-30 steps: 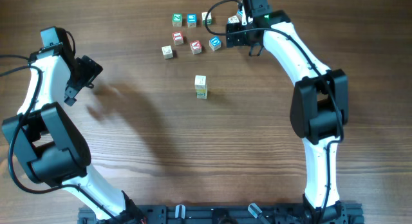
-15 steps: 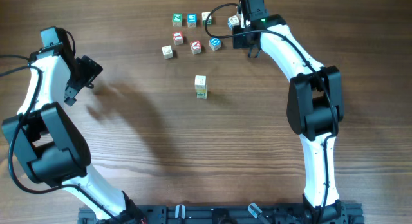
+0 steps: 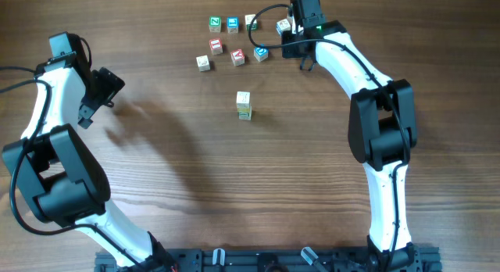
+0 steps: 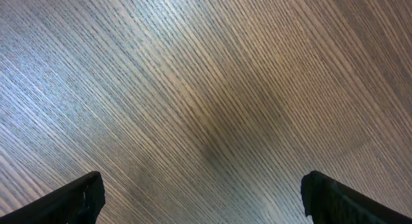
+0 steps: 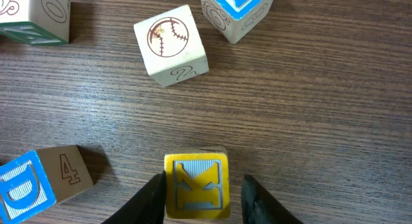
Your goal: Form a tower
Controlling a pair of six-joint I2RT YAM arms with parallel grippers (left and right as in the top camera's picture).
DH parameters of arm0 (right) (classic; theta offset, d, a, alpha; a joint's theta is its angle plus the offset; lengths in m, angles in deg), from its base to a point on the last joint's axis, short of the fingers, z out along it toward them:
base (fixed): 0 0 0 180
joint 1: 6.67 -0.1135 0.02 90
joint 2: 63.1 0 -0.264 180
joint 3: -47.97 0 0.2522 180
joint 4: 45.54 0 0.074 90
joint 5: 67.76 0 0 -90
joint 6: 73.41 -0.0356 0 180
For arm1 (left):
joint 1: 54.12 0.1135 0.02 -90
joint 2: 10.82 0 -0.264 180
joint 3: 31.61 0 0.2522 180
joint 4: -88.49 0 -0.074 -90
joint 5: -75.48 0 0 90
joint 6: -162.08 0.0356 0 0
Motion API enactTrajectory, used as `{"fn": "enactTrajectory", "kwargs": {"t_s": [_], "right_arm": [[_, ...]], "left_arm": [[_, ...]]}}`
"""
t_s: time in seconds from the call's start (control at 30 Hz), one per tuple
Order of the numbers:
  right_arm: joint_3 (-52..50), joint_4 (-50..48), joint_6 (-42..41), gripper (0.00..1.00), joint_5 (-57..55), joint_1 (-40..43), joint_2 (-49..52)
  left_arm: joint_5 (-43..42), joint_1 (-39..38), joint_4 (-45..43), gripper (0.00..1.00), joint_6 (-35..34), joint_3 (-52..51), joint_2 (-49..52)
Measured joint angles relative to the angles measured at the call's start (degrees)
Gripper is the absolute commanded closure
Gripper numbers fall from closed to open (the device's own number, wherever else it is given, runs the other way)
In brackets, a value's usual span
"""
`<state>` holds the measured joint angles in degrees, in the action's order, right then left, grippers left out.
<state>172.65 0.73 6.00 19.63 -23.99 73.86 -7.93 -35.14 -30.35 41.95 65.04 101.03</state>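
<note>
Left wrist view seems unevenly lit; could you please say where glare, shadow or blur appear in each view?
Left wrist view: glare whitens the table at upper left, with a soft dark patch at centre. Overhead view: even light, broad faint shadows beside the left arm. Right wrist view: sharp and glare-free, the yellow cube crisp.

On the wooden table, a yellow cube sits between the right claw's fingers, a baseball cube lies ahead of the claw, a blue cube beside it, the tower well apart.
</note>
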Motion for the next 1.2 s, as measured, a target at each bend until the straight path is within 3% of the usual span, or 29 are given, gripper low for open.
{"fn": "enactTrajectory", "kwargs": {"t_s": [0.23, 0.37, 0.83, 0.97, 1.2], "right_arm": [[0.0, 0.0, 0.0, 0.56, 0.2, 0.0, 0.0], [-0.1, 0.0, 0.0, 0.67, 1.1, 0.0, 0.1], [-0.2, 0.3, 0.0, 0.79, 1.3, 0.0, 0.2], [-0.4, 3.3, 0.0, 0.8, 1.3, 0.0, -4.5], [-0.5, 17.5, -1.4, 0.83, 1.3, -0.9, -21.2]], "left_arm": [[0.0, 0.0, 0.0, 0.0, 0.0, 0.0, 0.0], [0.0, 0.0, 0.0, 0.0, 0.0, 0.0, 0.0], [0.0, 0.0, 0.0, 0.0, 0.0, 0.0, 0.0], [0.0, 0.0, 0.0, 0.0, 0.0, 0.0, 0.0], [0.0, 0.0, 0.0, 0.0, 0.0, 0.0, 0.0]]}}
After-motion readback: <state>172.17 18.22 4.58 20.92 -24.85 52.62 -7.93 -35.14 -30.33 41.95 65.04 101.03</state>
